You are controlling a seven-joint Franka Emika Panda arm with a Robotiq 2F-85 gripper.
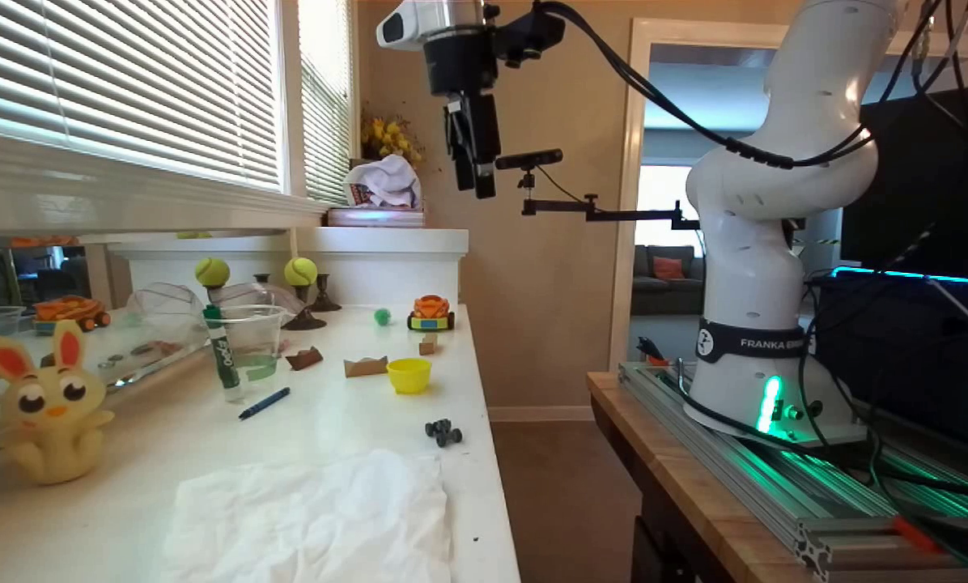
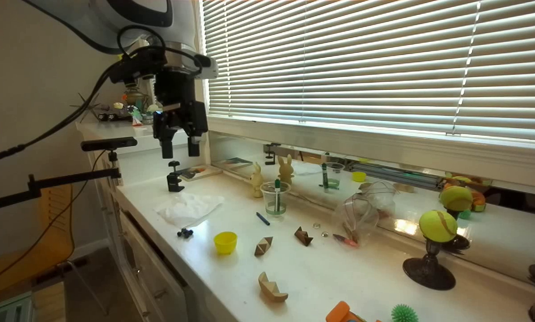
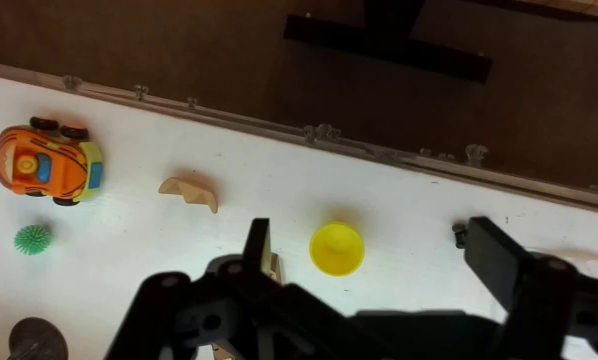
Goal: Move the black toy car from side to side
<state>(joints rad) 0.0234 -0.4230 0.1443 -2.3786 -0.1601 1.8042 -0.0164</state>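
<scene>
The black toy car is a small blocky thing with dark wheels. It stands on the white counter near the edge in both exterior views (image 1: 443, 432) (image 2: 185, 233). In the wrist view a part of the black toy car (image 3: 459, 235) shows beside the right finger, which hides the rest of it. My gripper is high above the counter in both exterior views (image 1: 476, 191) (image 2: 180, 154). In the wrist view the gripper (image 3: 370, 222) has its fingers wide apart with nothing held between them.
A yellow cup (image 1: 409, 376) stands near the car. A white cloth (image 2: 188, 209) lies beside it. A dark pen (image 1: 264, 403), a clear cup with a marker (image 2: 275, 199), paper boats, an orange toy car (image 3: 46, 162) and tennis balls on stands are around. The counter edge (image 3: 259, 131) drops to the floor.
</scene>
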